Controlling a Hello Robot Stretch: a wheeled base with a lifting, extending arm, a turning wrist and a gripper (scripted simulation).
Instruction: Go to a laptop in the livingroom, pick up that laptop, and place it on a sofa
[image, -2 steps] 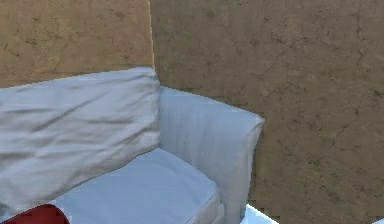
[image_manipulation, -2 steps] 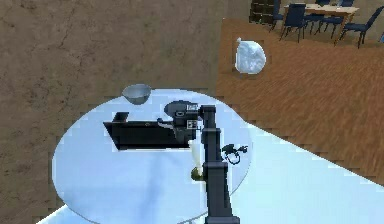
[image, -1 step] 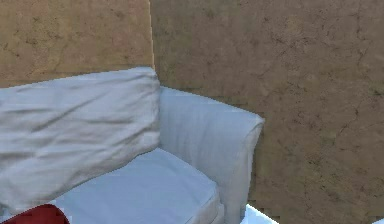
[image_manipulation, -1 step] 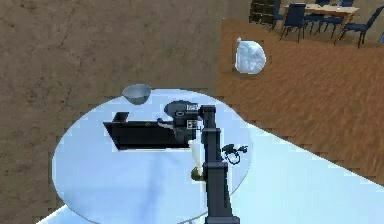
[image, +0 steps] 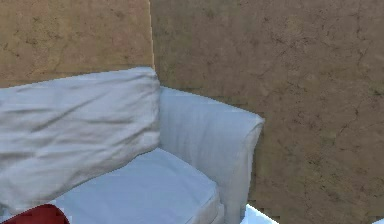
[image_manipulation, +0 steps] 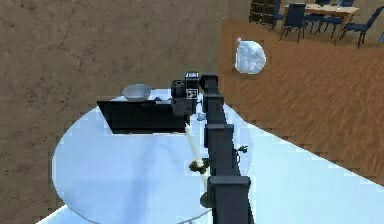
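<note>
Facing rumpled pale fabric sofa (image: 140, 150)

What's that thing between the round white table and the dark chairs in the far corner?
In the arm side view, a pale rounded lump sits on the brown floor between the round table and the chairs.

The forward view faces a sofa (image: 205, 135) closely; the arm side view overlooks a round table (image_manipulation: 110, 172).

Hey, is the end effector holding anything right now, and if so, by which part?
Cannot tell. The end effector is at the right edge of the laptop, which lies on the table, so no hold can be confirmed.
</note>
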